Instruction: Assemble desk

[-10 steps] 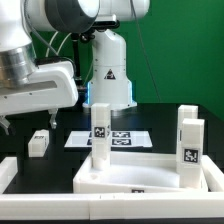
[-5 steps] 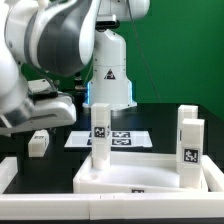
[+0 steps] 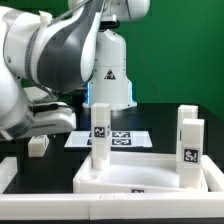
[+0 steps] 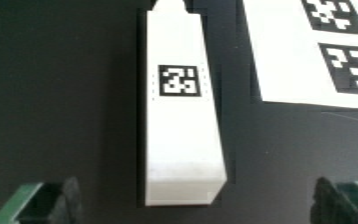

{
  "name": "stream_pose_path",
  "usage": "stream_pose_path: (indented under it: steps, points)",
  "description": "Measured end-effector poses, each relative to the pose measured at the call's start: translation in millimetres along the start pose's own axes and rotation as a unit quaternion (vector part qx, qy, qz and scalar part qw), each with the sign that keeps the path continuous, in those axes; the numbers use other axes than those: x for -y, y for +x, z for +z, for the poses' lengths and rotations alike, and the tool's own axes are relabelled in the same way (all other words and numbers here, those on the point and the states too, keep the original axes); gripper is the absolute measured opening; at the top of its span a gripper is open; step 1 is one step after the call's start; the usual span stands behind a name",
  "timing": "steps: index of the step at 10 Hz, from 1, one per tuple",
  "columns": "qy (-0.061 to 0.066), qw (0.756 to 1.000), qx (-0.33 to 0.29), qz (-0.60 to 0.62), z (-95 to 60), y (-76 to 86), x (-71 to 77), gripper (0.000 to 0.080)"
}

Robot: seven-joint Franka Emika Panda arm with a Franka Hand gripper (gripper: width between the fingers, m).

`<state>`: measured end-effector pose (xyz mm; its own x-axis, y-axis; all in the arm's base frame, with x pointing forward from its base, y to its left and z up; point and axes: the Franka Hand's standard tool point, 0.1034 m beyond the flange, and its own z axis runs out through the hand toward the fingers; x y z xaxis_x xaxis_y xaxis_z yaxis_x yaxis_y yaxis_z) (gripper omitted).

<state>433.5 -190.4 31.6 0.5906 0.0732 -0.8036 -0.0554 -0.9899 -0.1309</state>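
White leg [image 4: 181,100] w/ blk-wht square tag, white tabletop [image 3: 150,176], blk table [image 4: 60,90], green backdrop [image 3: 190,50]

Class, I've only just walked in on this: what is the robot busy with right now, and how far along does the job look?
A robot arm is putting together a white toy desk. The tabletop lies upside down with three legs standing up from it. In the wrist view the open gripper hovers over the loose fourth leg, which lies flat on the black table beside the marker board. The fingers are spread on either side of the leg's end and nothing is gripped yet.
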Motion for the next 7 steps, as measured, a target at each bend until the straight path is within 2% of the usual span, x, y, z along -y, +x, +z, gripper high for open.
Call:
stream_pose_path:
  steps: [1,2,5,6,7]
  points:
    - [0.004,1.0,0.014,0.006,17.8,1.8,-2.6,0.0649]
    - [0.003,1.0,0.017,0.004,26.7,1.8,-0.2,0.0649]
    - [0.003,1.0,0.014,0.005,24.6,2.3,-1.9,0.0646]
    - [0.004,1.0,0.014,0.005,24.7,2.3,-2.1,0.048]
    - [0.004,1.0,0.014,0.006,24.9,2.2,-2.2,0.048]
